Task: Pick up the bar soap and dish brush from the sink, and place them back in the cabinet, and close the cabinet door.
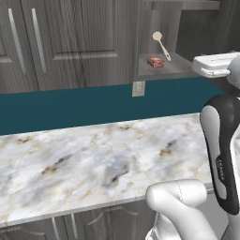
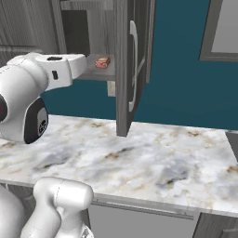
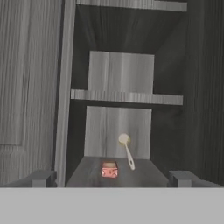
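Hand view: gripper (image 3: 112, 178) spread wide, holding nothing, facing the open cabinet (image 3: 120, 78). Bar soap (image 3: 109, 169) lies on the bottom shelf (image 3: 144, 170), dish brush (image 3: 126, 149) just right of it, leaning on the back wall. Right base view: cabinet door (image 2: 131, 65) stands open over the marble counter (image 2: 153, 158).

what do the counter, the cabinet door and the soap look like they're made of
Counter: looks like polished marble or a stone imitation, white with grey and tan veining and a soft sheen.
Cabinet door: dark grey wood or wood-look laminate, matte, with vertical grain; its bar handle looks like brushed metal.
Soap: an orange-red waxy-looking block, paler on one face; too small to tell more.
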Motion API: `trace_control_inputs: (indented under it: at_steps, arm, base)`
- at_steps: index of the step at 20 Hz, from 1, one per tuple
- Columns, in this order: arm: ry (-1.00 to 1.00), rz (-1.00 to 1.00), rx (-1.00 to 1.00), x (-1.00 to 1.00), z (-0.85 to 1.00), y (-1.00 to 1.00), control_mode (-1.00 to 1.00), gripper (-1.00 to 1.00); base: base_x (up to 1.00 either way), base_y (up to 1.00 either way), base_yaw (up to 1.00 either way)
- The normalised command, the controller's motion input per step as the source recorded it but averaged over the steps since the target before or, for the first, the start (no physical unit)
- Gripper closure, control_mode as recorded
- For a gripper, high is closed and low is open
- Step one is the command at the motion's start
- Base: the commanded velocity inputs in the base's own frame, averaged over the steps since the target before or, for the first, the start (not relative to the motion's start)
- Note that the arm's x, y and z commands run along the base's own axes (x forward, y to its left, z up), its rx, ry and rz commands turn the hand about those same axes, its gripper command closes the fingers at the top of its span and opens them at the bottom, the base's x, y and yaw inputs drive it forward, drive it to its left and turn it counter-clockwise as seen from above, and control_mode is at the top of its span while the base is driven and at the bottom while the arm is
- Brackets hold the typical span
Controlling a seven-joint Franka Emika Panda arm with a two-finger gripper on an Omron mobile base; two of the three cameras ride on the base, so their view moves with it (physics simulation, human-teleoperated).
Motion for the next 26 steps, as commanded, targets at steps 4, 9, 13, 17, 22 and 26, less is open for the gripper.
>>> trace_control_inputs:
  at_steps: [4,9,13,17,22,26]
  arm:
    - [-0.04,0.0,0.0,-0.52,0.0,0.0,-1.0,-1.0]
    - [-0.03,0.0,0.0,-0.48,0.0,0.0,-1.0,-1.0]
    - [-0.02,0.0,0.0,-0.46,0.0,0.0,-1.0,-1.0]
    - [-0.02,0.0,0.0,-0.38,0.0,0.0,-1.0,-1.0]
    - [-0.03,0.0,0.0,-0.26,0.0,-0.07,-1.0,-1.0]
    - [-0.03,0.0,0.0,-0.27,0.0,-0.12,-1.0,-1.0]
  base:
    - [0.0,0.0,0.0]
    - [0.0,0.0,0.0]
    - [0.0,0.0,0.0]
    - [0.0,0.0,0.0]
    - [0.0,0.0,0.0]
    - [0.0,0.0,0.0]
